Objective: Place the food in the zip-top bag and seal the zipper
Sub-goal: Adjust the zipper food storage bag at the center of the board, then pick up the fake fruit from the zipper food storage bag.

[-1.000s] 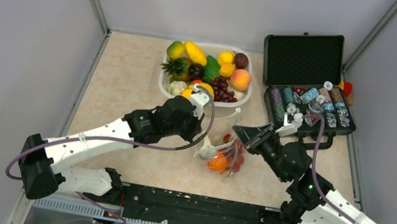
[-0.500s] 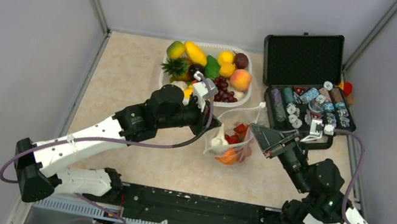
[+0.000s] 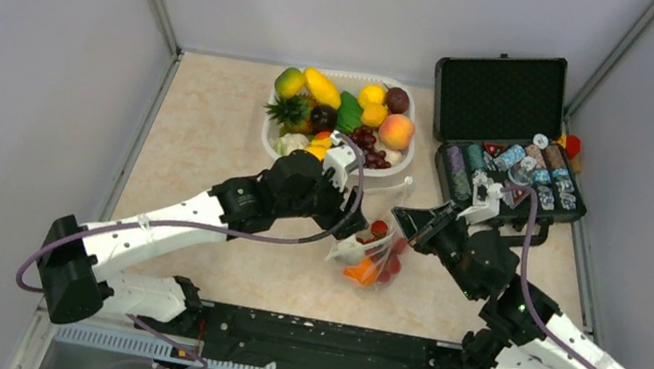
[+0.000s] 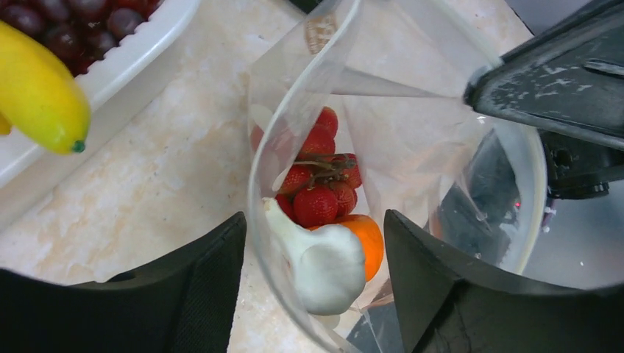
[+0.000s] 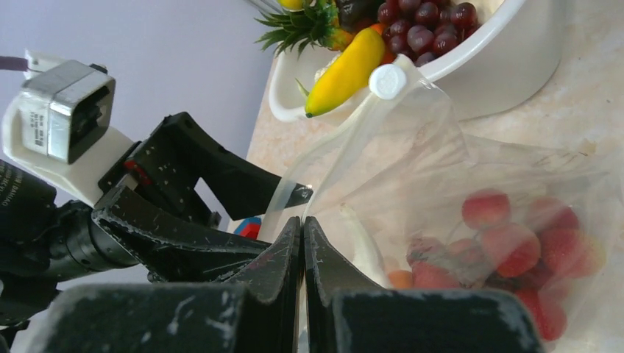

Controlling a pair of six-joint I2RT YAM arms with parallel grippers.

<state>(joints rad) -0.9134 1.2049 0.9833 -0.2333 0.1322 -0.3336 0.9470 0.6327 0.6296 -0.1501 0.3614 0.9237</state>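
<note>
spanning the top view, a pale marbled counter (image 3: pixel 208 143) is seen. at its far right an open black case (image 3: pixel 501 98) of chips is set, and beside it a white tub (image 3: pixel 268 134) heaped with toy fruit. nearer the arms, between both wrists, the zip-top bag (image 3: pixel 377 254) is held upright off centre on the counter, its mouth spread wide. the left hand (image 4: pixel 316 250) is noted with fingers apart, one on each side of the bag's near rim. the right hand (image 5: pixel 303 235) is pressed together, the bag's far edge pinched in its tips. inside the bag, red strawberries (image 4: pixel 316 198) are piled against an orange (image 4: pixel 368 243) and a white garlic-shaped piece (image 4: pixel 324 265). the zipper (image 5: pixel 331 154) is seen unsealed, its white slider (image 5: pixel 387 79) parked at one end.
</note>
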